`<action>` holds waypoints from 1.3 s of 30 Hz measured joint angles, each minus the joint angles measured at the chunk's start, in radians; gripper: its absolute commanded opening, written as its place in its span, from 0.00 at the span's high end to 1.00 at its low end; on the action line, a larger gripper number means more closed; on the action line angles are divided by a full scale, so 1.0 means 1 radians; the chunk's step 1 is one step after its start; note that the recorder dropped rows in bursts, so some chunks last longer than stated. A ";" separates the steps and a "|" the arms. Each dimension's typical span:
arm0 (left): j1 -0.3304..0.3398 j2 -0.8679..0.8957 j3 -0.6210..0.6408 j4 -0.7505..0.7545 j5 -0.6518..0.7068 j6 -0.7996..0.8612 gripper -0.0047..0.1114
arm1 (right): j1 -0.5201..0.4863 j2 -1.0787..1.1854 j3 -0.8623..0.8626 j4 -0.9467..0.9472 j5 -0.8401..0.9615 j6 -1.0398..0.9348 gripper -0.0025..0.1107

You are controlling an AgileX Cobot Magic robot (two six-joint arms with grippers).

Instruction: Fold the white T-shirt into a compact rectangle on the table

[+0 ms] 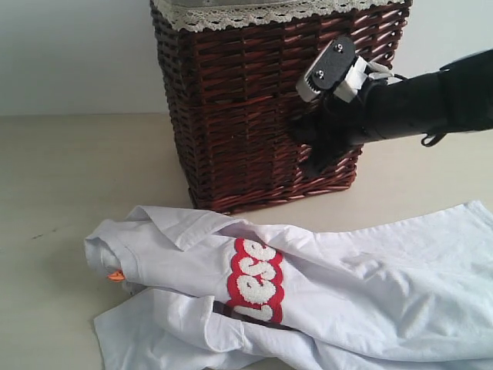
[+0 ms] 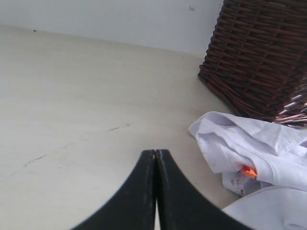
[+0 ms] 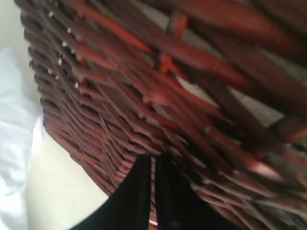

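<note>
I counted 1 dark wicker basket (image 1: 262,108) with a lace-trimmed liner (image 1: 254,11), standing upright on the desk (image 1: 62,169) just behind the white T-shirt (image 1: 347,293). The right end effector (image 3: 153,191) hung close against the basket's front wall, its fingers closed. I could not tell whether it touched the weave. The left end effector (image 2: 155,155) was pressed together and empty, above bare desk near the shirt's collar end.

The 1 shirt lay crumpled and unfolded in front of the basket. In the exterior view its long axis ran left to right. The collar with its 1 orange tag (image 1: 115,275) pointed left, and the body ran off the right edge. The red-outlined lettering (image 1: 256,281) was bunched near the middle.
</note>
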 measured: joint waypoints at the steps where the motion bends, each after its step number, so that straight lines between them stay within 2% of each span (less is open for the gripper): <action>1: 0.000 0.000 0.000 0.000 0.000 0.000 0.96 | 0.000 0.011 -0.011 0.028 -0.002 0.000 0.93; 6: 0.000 0.000 0.000 0.000 0.000 0.000 0.96 | 0.000 0.044 -0.069 0.163 -0.004 0.000 0.93; 24: 0.000 0.000 0.000 0.000 0.000 0.000 0.96 | 0.017 0.156 -0.236 0.159 0.131 0.019 0.93; 30: 0.000 0.000 0.000 0.000 0.000 0.000 0.96 | 0.017 0.122 -0.253 0.144 0.169 0.143 0.93; 34: 0.000 0.000 0.000 0.000 0.000 0.000 0.96 | 0.009 0.010 -0.266 -0.096 0.255 0.318 0.93; 39: 0.000 0.000 0.000 0.000 0.000 0.000 0.96 | 0.007 -0.163 -0.276 -0.647 0.508 0.543 0.93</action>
